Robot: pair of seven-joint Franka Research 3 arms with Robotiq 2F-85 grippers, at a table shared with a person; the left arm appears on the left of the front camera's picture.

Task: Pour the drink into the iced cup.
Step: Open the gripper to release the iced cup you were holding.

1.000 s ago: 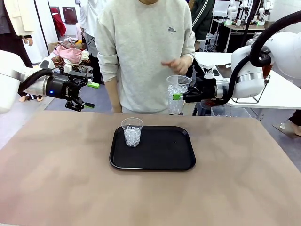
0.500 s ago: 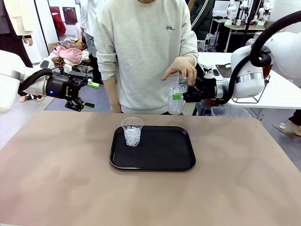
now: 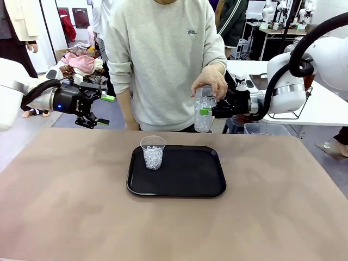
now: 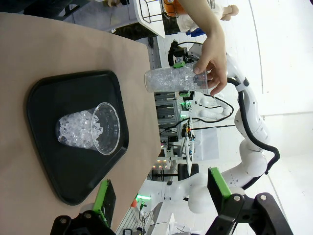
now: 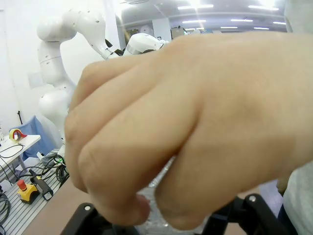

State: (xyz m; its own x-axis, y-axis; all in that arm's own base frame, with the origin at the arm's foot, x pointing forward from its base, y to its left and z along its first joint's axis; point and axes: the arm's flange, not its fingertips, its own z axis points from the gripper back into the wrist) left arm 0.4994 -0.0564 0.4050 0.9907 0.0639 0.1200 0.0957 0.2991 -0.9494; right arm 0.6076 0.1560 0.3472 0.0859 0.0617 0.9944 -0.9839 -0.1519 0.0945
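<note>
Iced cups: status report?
Left gripper open, empty. Right gripper shut on raised iced cup, person's hand gripping its top. Second iced cup on tray.

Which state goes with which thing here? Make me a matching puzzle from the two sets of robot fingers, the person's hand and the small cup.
Things:
1. left fingers
2. right fingers
3. person's hand
4. short cup of ice

States:
A. standing on the black tray
B. shut on the tall cup of ice
C. open, holding nothing
D. gripping the tall cup's top

Pairs: 1-C, 2-B, 3-D, 4-A
</note>
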